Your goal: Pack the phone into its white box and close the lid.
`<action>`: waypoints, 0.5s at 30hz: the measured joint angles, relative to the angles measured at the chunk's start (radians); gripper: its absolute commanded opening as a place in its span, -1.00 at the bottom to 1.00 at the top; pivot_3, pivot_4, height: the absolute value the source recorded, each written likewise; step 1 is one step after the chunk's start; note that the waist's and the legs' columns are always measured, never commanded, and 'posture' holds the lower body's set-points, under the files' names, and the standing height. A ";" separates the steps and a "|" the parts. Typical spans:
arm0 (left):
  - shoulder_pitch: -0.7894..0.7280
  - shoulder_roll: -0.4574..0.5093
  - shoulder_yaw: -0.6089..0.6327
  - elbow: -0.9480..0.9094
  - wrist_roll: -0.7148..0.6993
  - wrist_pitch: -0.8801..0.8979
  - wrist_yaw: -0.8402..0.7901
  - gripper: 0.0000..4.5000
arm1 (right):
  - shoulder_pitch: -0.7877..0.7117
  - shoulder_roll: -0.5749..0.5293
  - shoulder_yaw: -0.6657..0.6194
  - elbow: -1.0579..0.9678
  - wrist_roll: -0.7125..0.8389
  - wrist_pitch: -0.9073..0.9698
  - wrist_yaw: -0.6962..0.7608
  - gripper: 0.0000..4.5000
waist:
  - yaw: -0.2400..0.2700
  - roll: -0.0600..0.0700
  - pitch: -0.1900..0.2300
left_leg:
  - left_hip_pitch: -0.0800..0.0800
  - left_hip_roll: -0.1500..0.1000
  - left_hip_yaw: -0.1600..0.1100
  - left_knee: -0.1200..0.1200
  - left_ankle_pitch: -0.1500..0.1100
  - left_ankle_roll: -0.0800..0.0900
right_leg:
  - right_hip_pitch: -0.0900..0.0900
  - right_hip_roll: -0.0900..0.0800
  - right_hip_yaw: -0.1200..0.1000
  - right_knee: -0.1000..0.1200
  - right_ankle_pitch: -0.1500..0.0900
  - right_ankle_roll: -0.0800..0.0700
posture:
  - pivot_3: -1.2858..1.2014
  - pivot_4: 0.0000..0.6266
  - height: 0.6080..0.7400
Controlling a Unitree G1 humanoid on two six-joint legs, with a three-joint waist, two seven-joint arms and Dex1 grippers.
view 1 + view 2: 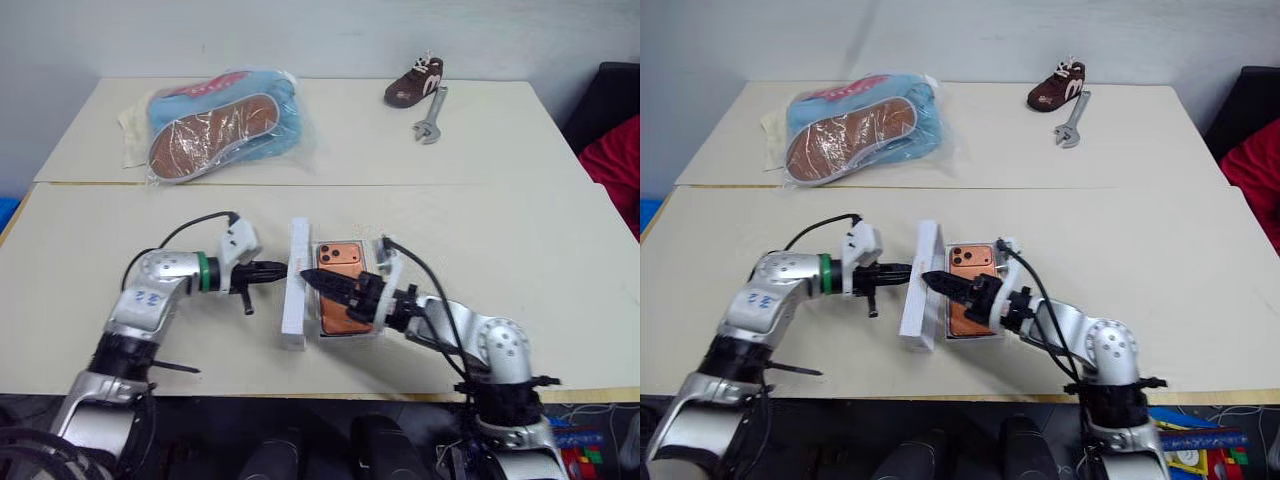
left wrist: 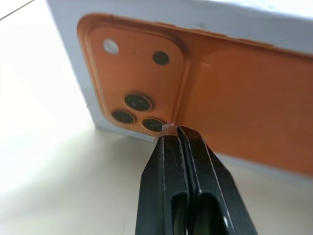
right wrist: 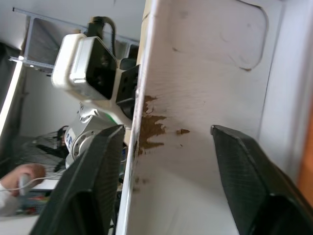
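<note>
The phone (image 1: 340, 290) lies face down in the white box (image 1: 385, 262) at the centre of the near table (image 1: 560, 270), camera cluster toward the far edge. The lid (image 1: 295, 285) stands on its long edge immediately at nine o'clock of the box, printed orange face turned outward, rust-specked inner face toward the phone. The left gripper (image 1: 283, 268) has its fingers pressed together, tips against the printed face low down, near the pictured lenses; it pinches nothing. The right gripper (image 3: 166, 142) reaches across from four o'clock, fingers spread on either side of the lid's top edge, one outside, one against the stained inner lining, neither visibly clamping. Judged step: tipping the lid over onto the box. To do it well, the left tip should push steadily and low enough not to slide the lid away, while the right gripper guides the top edge down toward three o'clock. Rims must be aligned before pressing. Risk: the lid skids or lands askew on the phone.
</note>
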 measured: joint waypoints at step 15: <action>-0.119 -0.112 -0.015 0.171 0.027 -0.106 -0.076 -1.00 | 0.154 -0.502 -0.051 -0.383 -0.430 -0.033 0.569 -0.84 | 0.020 -0.003 0.000 | -0.002 0.000 0.007 0.000 0.001 0.002 | 0.000 0.000 0.005 -0.006 0.001 0.002 | 0.03 -0.52 1.00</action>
